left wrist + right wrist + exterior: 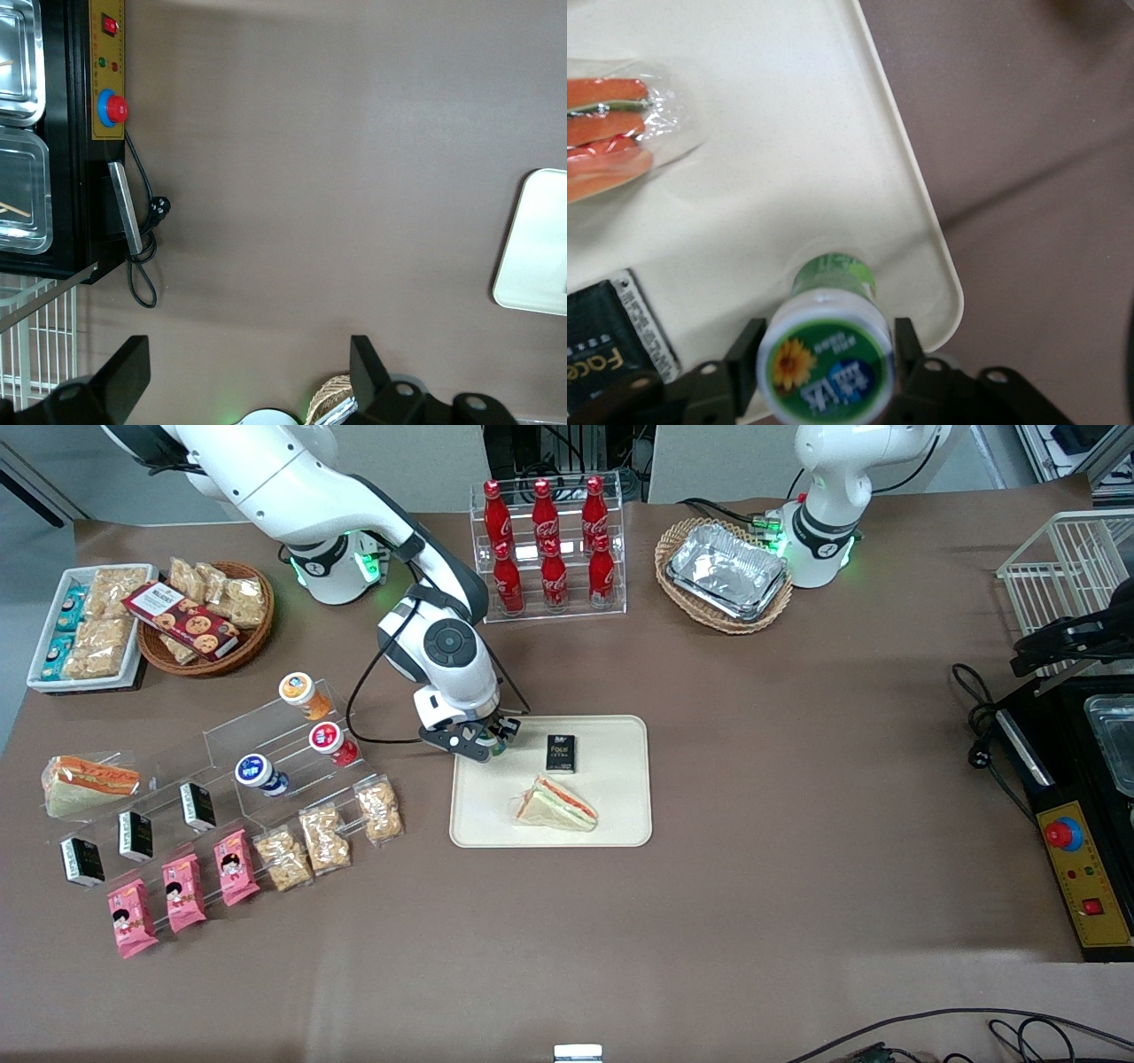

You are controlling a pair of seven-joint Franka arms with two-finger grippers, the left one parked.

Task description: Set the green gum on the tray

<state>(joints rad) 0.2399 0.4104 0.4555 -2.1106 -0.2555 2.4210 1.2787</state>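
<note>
I operate in a robotics lab staged as a snack shop. Two fixed-base arms stand on a brown-covered table point(797, 921). An emergency-stop control box point(1083, 877) and loose cables point(974, 708) lie toward the parked arm's end. Acrylic display racks point(266, 753) and a cola bottle stand point(547, 545) hold the stock.

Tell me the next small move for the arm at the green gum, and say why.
Probably finish opening, then lift away. The pincer is opening around the green gum's lid, already over a bare corner of the tray, beside the black packet and clear of the sandwich. Whether its base touches is unclear.
</note>
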